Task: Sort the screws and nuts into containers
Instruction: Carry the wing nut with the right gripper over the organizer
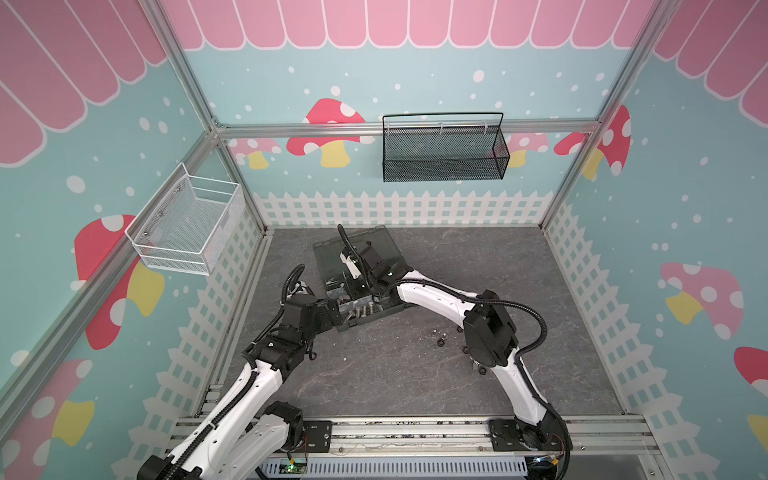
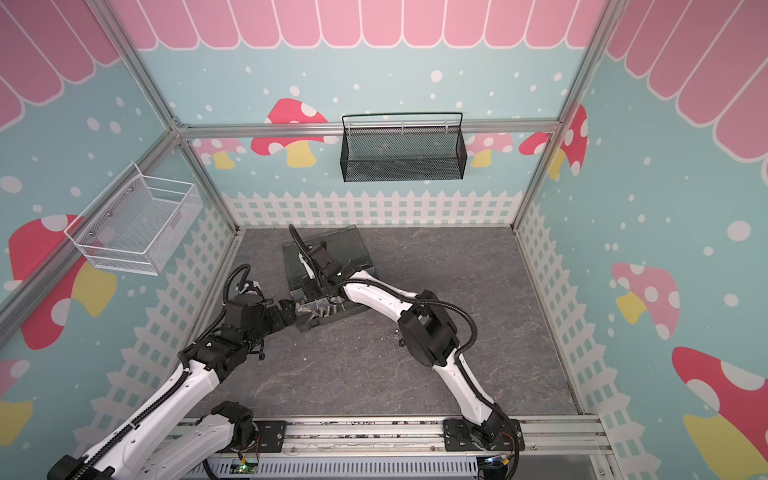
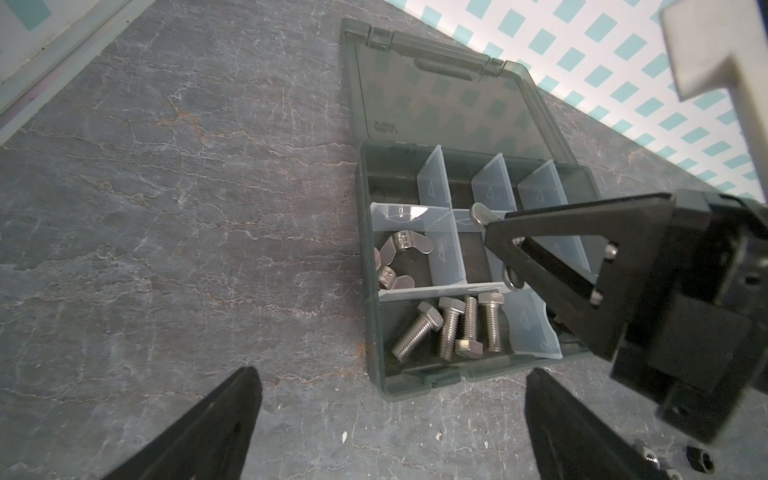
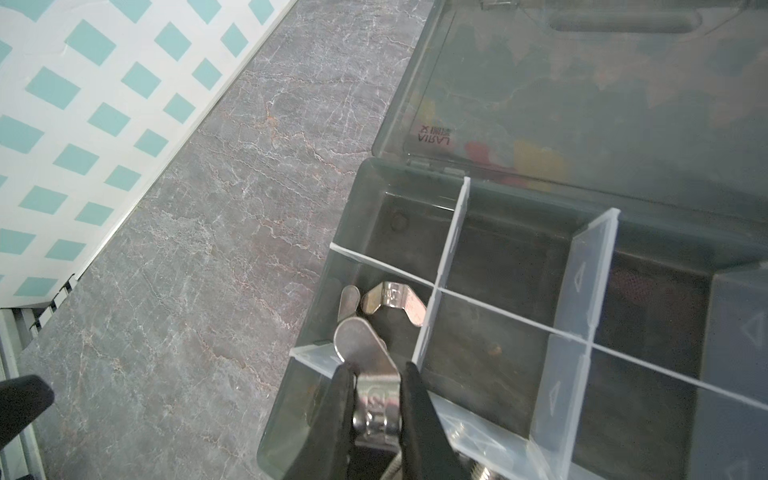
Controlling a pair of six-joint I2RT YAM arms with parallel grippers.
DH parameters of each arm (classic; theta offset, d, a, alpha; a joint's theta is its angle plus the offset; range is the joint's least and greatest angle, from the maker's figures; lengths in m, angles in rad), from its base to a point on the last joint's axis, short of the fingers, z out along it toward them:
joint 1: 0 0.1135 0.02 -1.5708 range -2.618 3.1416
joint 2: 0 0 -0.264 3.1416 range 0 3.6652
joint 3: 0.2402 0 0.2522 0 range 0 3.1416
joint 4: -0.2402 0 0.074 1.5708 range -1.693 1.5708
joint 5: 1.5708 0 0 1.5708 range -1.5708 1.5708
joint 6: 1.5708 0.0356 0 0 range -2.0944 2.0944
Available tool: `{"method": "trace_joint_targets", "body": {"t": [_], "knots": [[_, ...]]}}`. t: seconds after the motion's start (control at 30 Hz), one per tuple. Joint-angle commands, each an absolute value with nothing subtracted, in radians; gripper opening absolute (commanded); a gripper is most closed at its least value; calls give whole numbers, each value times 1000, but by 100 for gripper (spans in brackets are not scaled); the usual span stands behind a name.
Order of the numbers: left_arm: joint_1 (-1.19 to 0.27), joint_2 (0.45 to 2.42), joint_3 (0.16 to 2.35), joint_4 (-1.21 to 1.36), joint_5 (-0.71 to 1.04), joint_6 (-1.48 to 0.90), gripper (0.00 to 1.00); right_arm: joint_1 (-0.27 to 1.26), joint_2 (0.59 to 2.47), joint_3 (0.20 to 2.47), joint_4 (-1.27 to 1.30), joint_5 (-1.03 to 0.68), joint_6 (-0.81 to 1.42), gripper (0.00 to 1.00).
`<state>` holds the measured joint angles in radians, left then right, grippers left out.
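**Top views.** The right arm (image 1: 419, 291) is seen reaching across the middle, over the open organizer box (image 1: 368, 245). Its tips are masked there by its own wrist. The left pincer (image 1: 333, 311) is stationed at the box's left edge, spread wide and empty. Loose nuts (image 1: 438, 336) are noted on the table (image 1: 374, 374), on the right arm's side.

**Left wrist view.** The right pincer (image 3: 498, 245) is found clamped on a held wing nut (image 3: 479, 213), above the box's middle row. The stored wing nuts (image 3: 405, 245) lie one clear divider (image 3: 442, 249) away, in the wing-nut compartment (image 3: 417, 271) against the outer wall. The screws (image 3: 453, 328) are kept in the adjoining row.

**Right wrist view.** The nut is seen gripped at its hub, its wings in line with the jaws and one wing projecting past the tips. The wing-nut compartment lies just ahead and below. A short advance toward that cell is judged necessary before release. Otherwise a landing on the divider, or in the neighbouring cell, is to be feared.
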<state>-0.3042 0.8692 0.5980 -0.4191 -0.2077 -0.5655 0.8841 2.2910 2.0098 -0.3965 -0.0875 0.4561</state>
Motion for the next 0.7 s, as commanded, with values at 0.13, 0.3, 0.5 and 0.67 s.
{"method": "trace_joint_targets", "body": {"t": [0.13, 0.3, 0.5, 0.67], "knots": [[-304, 856, 592, -454, -240, -578, 100, 893, 2405, 2148, -425, -105, 410, 0], [-304, 861, 595, -456, -245, -575, 100, 893, 2461, 2207, -442, -114, 402, 0], [-300, 862, 601, -464, -254, -570, 100, 894, 2480, 2219, -456, -115, 401, 3], [-299, 860, 601, -458, -267, -575, 100, 894, 2482, 2219, -463, -104, 399, 26]]}}
